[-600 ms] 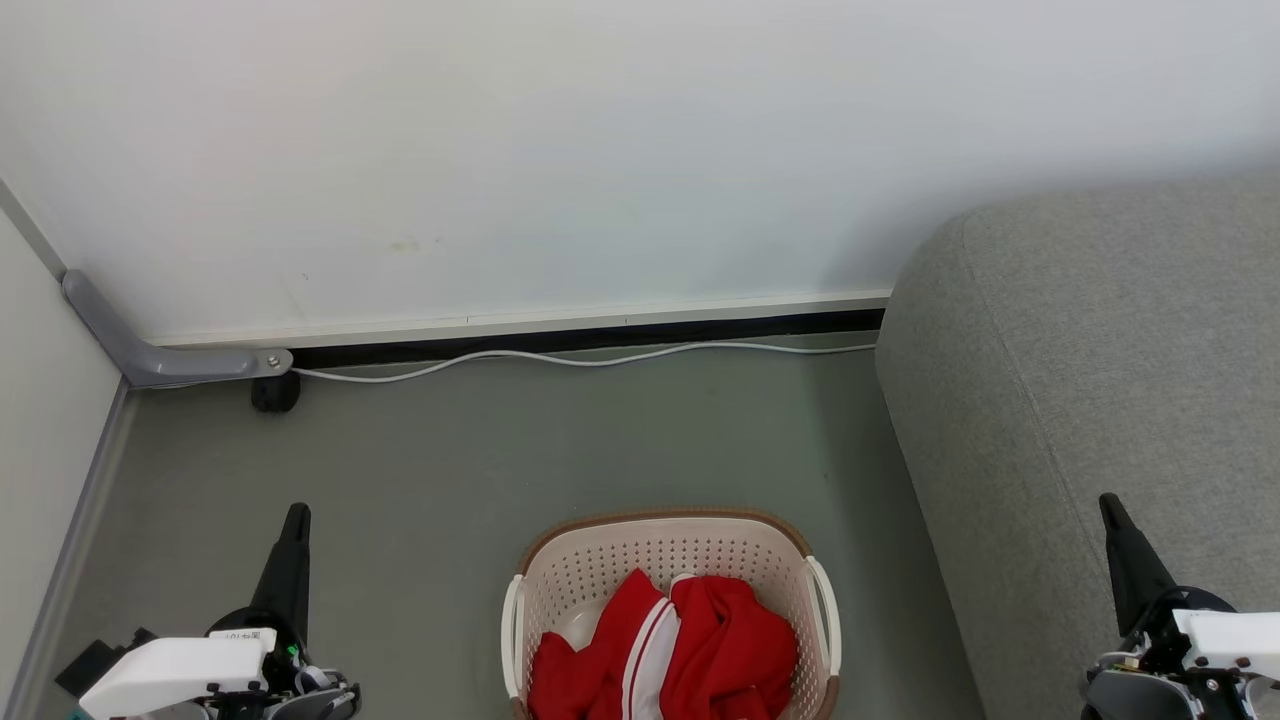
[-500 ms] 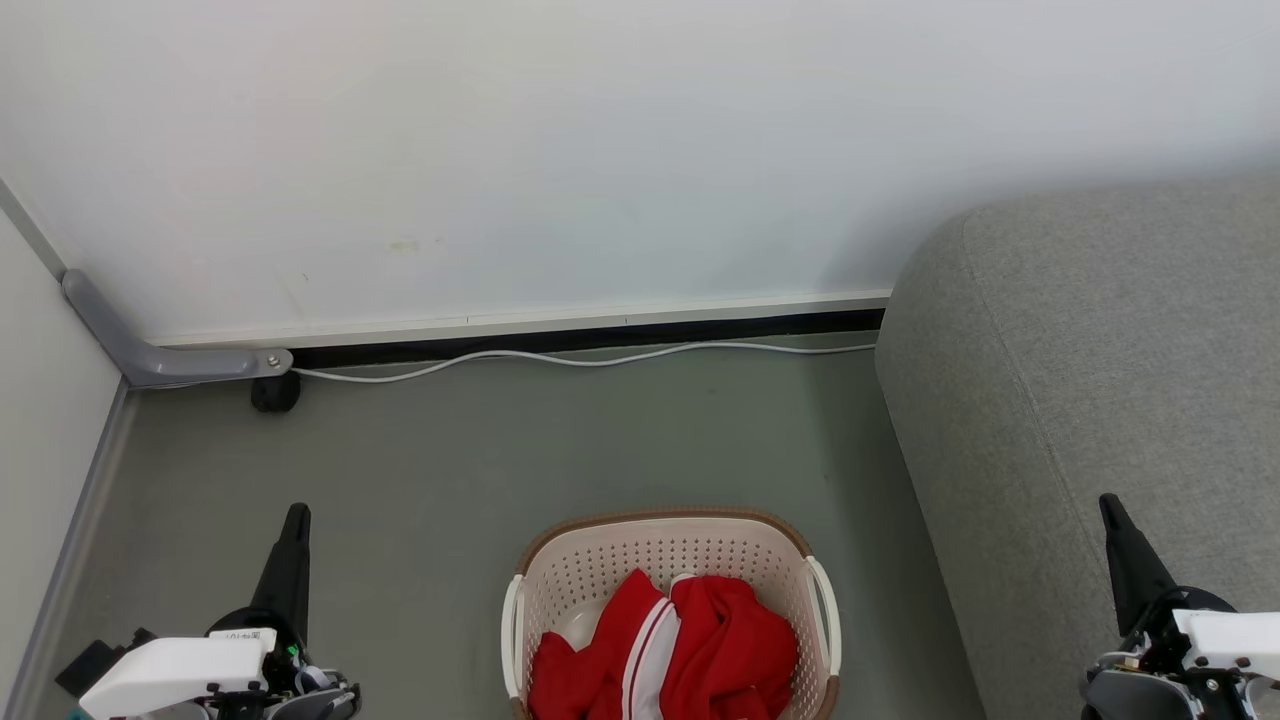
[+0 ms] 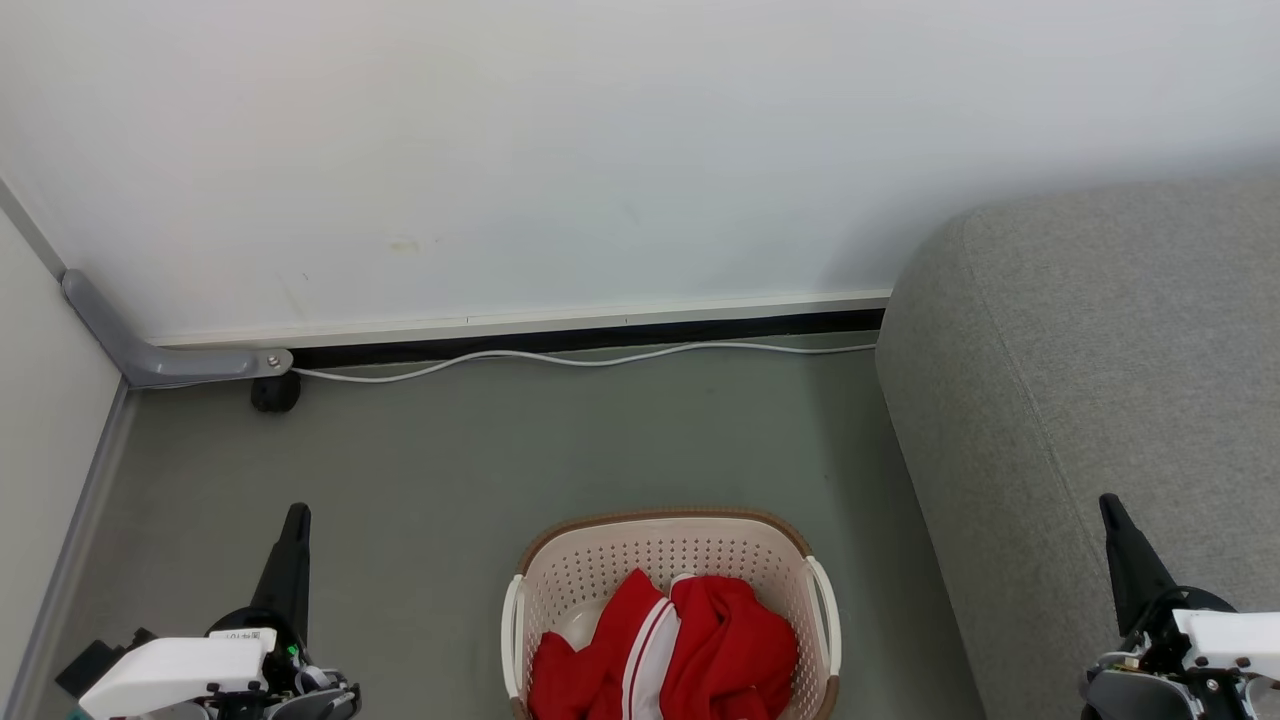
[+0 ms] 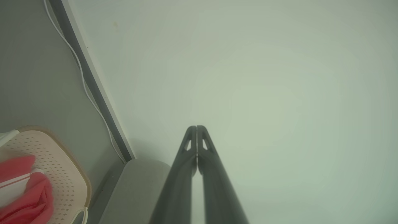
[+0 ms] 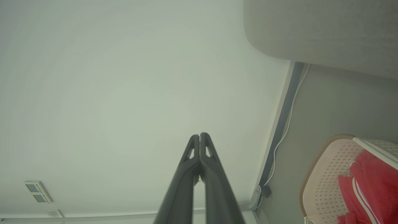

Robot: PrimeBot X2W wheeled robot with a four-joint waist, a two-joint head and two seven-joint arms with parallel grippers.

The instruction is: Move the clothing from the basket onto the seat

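Looking down into room corner: basket (image 3: pixel 664 519) sits on floor (image 3: pixel 440 470), bottom centre, red clothing (image 3: pixel 715 650) heaped inside it. Seat (image 3: pixel 1090 350) stands right of basket, rounded edge near basket's right handle, narrow floor strip between. I see left pincer (image 3: pixel 296 514) pressed together, above bare floor left of basket. Right pincer (image 3: pixel 1108 503) pressed together, showing against seat fabric. Open floor runs ahead to wall (image 3: pixel 600 150); white cable (image 3: pixel 560 358) lies along skirting.

Bright red white-striped clothing (image 3: pixel 690 650), cream perforated brown-rimmed basket (image 3: pixel 660 545), grey seat (image 3: pixel 1090 380), grey-green floor (image 3: pixel 480 450)
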